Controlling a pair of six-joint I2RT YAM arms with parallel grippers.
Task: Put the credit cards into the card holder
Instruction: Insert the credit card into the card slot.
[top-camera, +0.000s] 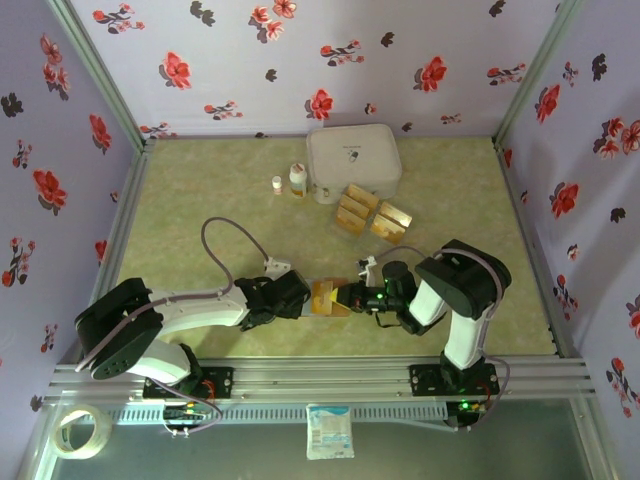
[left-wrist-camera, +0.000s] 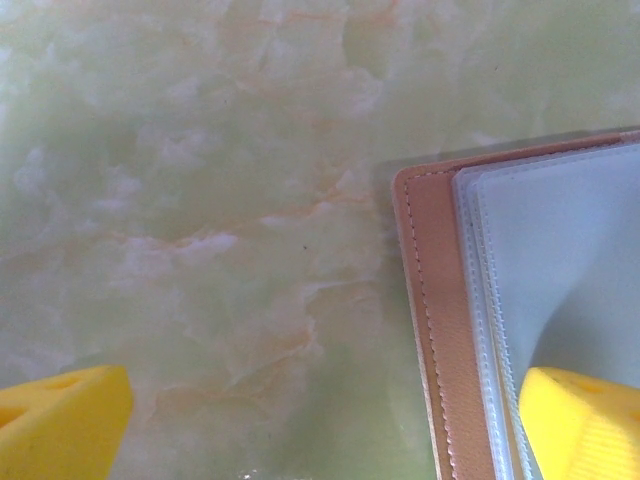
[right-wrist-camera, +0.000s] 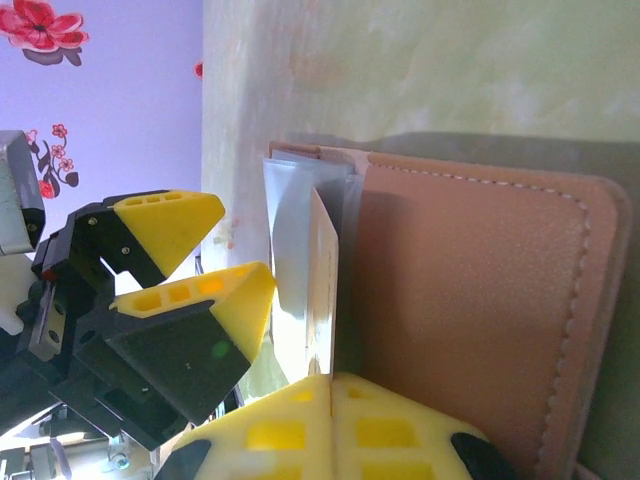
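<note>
The card holder (top-camera: 328, 298) lies open on the table between both grippers, brown leather (right-wrist-camera: 470, 300) with clear plastic sleeves (left-wrist-camera: 560, 250). My right gripper (right-wrist-camera: 332, 385) is shut on a credit card (right-wrist-camera: 325, 270), seen edge-on, standing upright with its far end among the sleeves. My left gripper (left-wrist-camera: 325, 400) is open: one finger (left-wrist-camera: 585, 420) rests on the sleeve page, the other (left-wrist-camera: 60, 420) hangs over bare table. The left gripper's yellow fingers (right-wrist-camera: 215, 295) also show just left of the held card. More golden credit cards (top-camera: 365, 212) stand in a clear rack farther back.
A white zip case (top-camera: 353, 160) sits at the back, just behind the rack. Two small bottles (top-camera: 297, 180) stand to its left. A tape roll (top-camera: 80, 432) and a small packet (top-camera: 329, 432) lie off the table's near edge. Floral walls enclose three sides.
</note>
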